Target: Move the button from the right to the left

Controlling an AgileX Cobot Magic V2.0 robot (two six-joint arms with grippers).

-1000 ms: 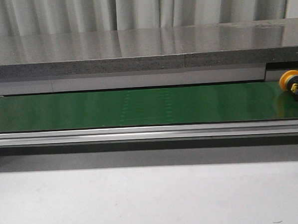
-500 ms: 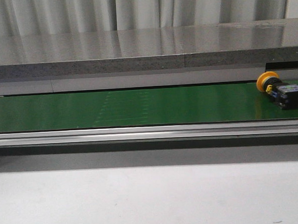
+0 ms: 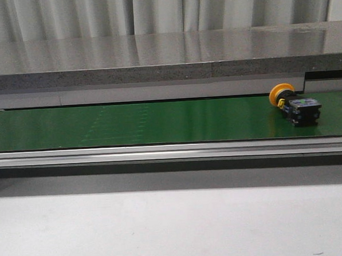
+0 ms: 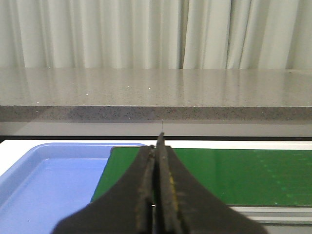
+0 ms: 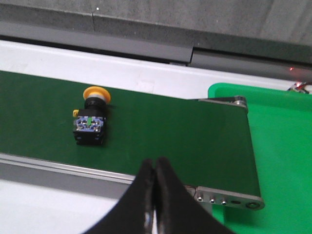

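The button (image 3: 295,106) (image 5: 90,118) is laid on its side on the green conveyor belt (image 3: 159,123) (image 5: 185,136), toward its right end, yellow-orange head facing the far edge.

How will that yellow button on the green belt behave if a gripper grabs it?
The button looks rigid, so it likely won't deform. Lying on its side, the round yellow head might let it pivot or roll if nudged. The blocky dark body probably offers flatter, steadier grip faces than the head.

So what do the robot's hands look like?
Both look like dark, almost black pincers. The left hand has two long, thin fingers narrowing to a point, with worn yellowish-brown inner edges. The right hand has smooth black fingers with rounded tips. No cables or markings show.
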